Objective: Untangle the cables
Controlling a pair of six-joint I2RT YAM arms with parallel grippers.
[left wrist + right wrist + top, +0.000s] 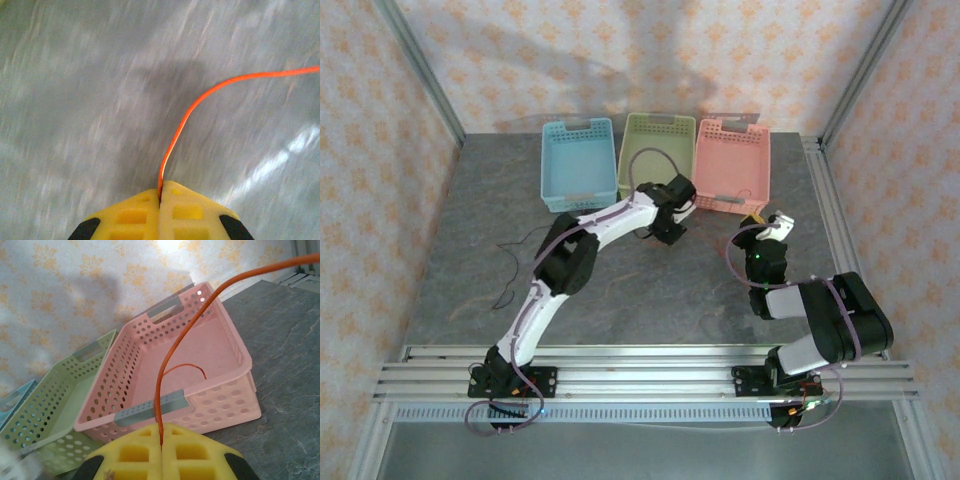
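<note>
Orange cable [172, 145] exits frame edge (tabletop [75, 100] blurred).

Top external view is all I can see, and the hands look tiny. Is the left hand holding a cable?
Observer: Yes. Its wrist camera shows the left hand shut on the orange cable.
Operator: What about the right hand?
Observer: The right hand is shut on orange cable too. The cable climbs from the hand, then bends right.
Operator: Is anything in the pink basket?
Observer: Over the floor of the pink basket there is a thin orange curl.
</note>
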